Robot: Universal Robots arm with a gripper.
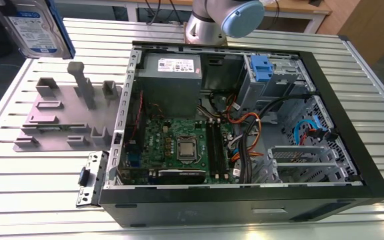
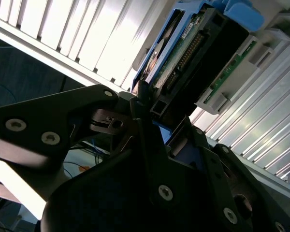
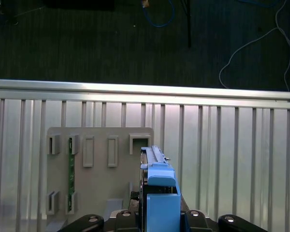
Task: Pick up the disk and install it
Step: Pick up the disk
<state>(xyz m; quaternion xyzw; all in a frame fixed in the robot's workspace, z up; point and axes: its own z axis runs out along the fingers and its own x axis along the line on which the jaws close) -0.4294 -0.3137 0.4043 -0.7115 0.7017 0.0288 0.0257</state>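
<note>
gripper (image 2: 157, 116): clamped on the disk (image 2: 193, 53) | disk: exterior view, held aloft at 11 o'clock from grey stand (image 1: 65, 115)

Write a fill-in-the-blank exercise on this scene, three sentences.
1. The gripper is shut on the disk, whose plastic frame is ____.
2. The grey stand lies to the exterior view's ____ of the open case.
3. The stand rests on the slatted ____.
Missing words: blue; left; table.
</note>
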